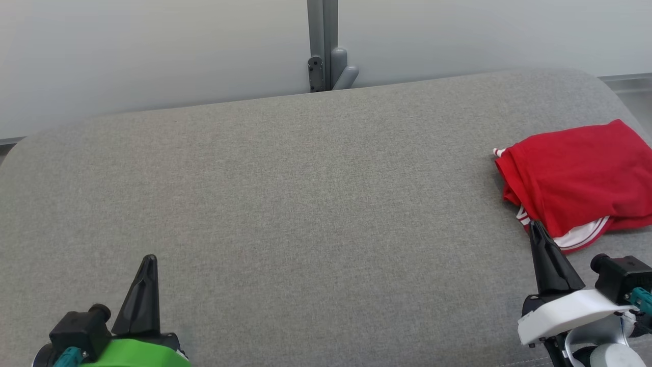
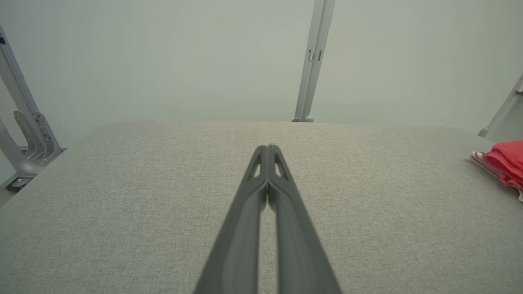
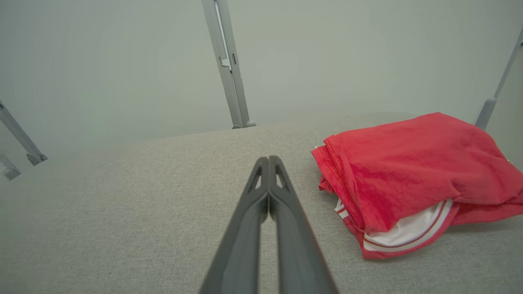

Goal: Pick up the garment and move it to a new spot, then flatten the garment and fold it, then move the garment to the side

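Well, on the grey pad (image 1: 305, 204) the red garment (image 1: 575, 178) lies loosely folded just beside my right gripper (image 1: 535, 227), on its outer side. That gripper's fingers are pressed together and empty, and the left gripper (image 1: 149, 260) is the same (well apart from the cloth). I judge folding and setting aside done.

Left gripper (image 1: 148, 261) and right gripper (image 1: 535, 228) closed, empty.

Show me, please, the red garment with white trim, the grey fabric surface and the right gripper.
red garment with white trim (image 3: 408, 171): right wrist view, its red top layer.
grey fabric surface (image 1: 305, 204): head view, bare middle.
right gripper (image 1: 536, 229): head view, shut fingertips.
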Available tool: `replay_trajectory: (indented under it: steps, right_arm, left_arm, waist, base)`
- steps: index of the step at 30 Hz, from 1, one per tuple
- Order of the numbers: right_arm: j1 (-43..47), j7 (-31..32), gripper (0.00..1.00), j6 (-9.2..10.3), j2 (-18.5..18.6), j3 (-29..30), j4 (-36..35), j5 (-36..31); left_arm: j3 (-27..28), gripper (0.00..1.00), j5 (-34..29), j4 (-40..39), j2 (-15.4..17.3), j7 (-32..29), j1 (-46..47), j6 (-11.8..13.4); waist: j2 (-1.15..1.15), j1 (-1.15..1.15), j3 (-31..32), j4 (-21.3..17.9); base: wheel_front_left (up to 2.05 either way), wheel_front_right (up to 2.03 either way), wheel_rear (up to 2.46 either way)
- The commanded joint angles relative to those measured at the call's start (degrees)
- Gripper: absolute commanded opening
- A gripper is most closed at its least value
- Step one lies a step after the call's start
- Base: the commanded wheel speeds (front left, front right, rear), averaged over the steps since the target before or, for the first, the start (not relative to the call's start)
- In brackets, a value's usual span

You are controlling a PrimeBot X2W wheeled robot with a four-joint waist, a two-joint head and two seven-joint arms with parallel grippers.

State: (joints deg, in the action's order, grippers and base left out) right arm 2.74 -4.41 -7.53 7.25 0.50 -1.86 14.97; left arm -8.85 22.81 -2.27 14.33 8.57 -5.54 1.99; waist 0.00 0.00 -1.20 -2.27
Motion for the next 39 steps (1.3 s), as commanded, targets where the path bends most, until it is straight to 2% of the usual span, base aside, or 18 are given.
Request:
replay_trajectory:
  steps: [1,19,39]
  right_arm:
    - [-1.01,0.10,0.00,0.00,0.19,-0.04,-0.37,2.25]
    - [-5.18,1.96,0.00,0.01,-0.88,-1.00,5.60,21.35]
    - [-8.25,3.42,0.00,0.01,-1.79,-1.79,10.16,36.65]
  left_arm:
    - [0.94,0.00,2.16,-0.53,0.32,-0.27,0.35,-0.34]
    - [5.64,0.00,20.10,3.22,-1.50,-3.67,2.65,-2.66]
    - [10.13,0.00,33.88,6.01,-3.57,-6.93,4.37,-4.53]
  waist:
    - [0.00,0.00,0.00,0.03]
    - [0.00,0.00,0.12,0.39]
    - [0.00,0.00,0.22,0.75]
  base:
    - [0.00,0.00,0.00]
    - [0.00,0.00,0.00]
    - [0.00,0.00,0.00]
